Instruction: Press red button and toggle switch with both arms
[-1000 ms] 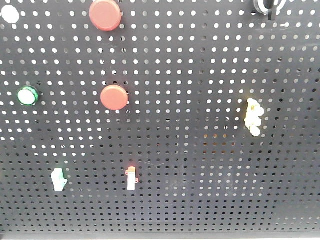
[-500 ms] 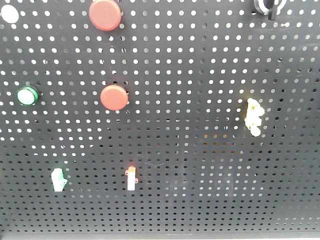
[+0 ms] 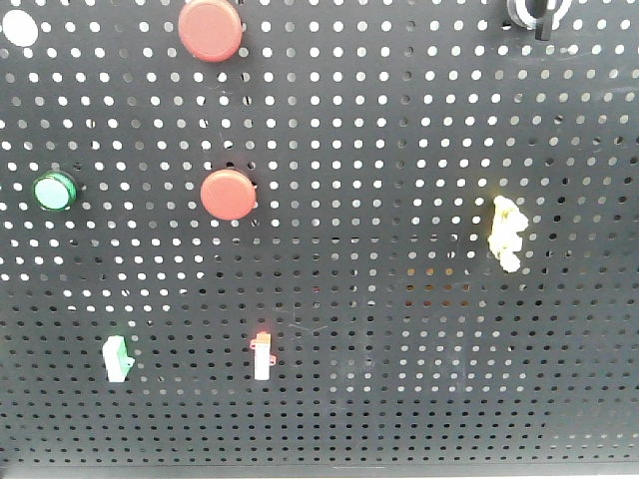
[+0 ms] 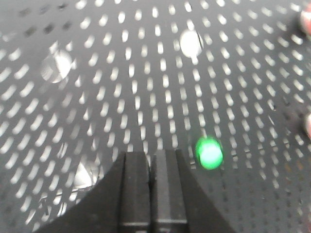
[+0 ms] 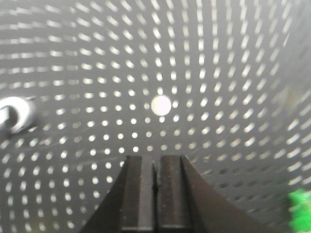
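On the black pegboard point(image 3: 399, 150), the red button point(image 3: 210, 30) sits at the top, slightly wider than a second red button point(image 3: 229, 194) below it. A toggle switch with a red glow point(image 3: 263, 354) sits low in the middle. No gripper shows in the front view. In the left wrist view my left gripper point(image 4: 150, 156) is shut and empty, close to the board, just left of a glowing green button point(image 4: 210, 153); red edges point(image 4: 307, 125) show at the far right. My right gripper point(image 5: 155, 159) is shut and empty, facing bare board below a large hole point(image 5: 161, 104).
A green button point(image 3: 55, 191) is at the left, a white and green switch point(image 3: 117, 358) low left, a yellow part point(image 3: 507, 234) at the right and a black knob point(image 3: 536, 12) at the top right. A silver ring point(image 5: 13, 114) and a green part point(image 5: 299, 208) show in the right wrist view.
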### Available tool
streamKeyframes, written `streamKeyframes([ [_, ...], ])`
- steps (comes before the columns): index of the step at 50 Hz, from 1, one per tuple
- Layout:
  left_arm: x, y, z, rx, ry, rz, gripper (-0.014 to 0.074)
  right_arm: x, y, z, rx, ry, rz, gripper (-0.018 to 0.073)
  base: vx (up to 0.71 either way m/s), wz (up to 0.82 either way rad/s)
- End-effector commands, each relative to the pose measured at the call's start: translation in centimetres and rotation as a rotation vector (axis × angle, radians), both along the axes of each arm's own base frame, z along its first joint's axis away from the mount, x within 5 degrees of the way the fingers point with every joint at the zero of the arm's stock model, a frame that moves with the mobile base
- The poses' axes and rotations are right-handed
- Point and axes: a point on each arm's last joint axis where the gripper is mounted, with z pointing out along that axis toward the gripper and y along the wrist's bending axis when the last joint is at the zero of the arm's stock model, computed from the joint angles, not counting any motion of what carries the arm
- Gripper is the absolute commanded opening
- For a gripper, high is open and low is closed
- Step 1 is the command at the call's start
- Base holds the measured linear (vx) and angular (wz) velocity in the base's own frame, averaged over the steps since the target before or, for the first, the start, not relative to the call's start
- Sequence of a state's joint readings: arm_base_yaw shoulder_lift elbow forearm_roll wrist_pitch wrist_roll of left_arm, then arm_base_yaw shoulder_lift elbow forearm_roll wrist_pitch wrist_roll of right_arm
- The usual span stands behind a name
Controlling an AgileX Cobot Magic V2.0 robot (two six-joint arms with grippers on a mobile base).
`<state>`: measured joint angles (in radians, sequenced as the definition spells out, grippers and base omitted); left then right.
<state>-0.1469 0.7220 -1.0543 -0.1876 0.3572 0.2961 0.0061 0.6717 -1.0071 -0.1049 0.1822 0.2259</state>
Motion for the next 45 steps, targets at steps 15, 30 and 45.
streamKeyframes([
  [15, 1.1, -5.2, 3.4, -0.034, 0.020, -0.524, 0.0002, 0.1, 0.4, 0.5, 0.151, 0.026, 0.077, -0.0003, 0.00, 0.00],
  [30, 6.9, -8.2, 7.4, -0.134, -0.055, -0.713, 0.0002, 0.2, 0.4, 0.5, 0.084, 0.030, 0.062, -0.0003, 0.00, 0.00],
  [45, 10.8, -9.6, 8.2, -0.171, -0.002, -0.768, 0.0002, 0.2, 0.4, 0.5, 0.082, 0.030, 0.061, -0.0003, 0.00, 0.00],
])
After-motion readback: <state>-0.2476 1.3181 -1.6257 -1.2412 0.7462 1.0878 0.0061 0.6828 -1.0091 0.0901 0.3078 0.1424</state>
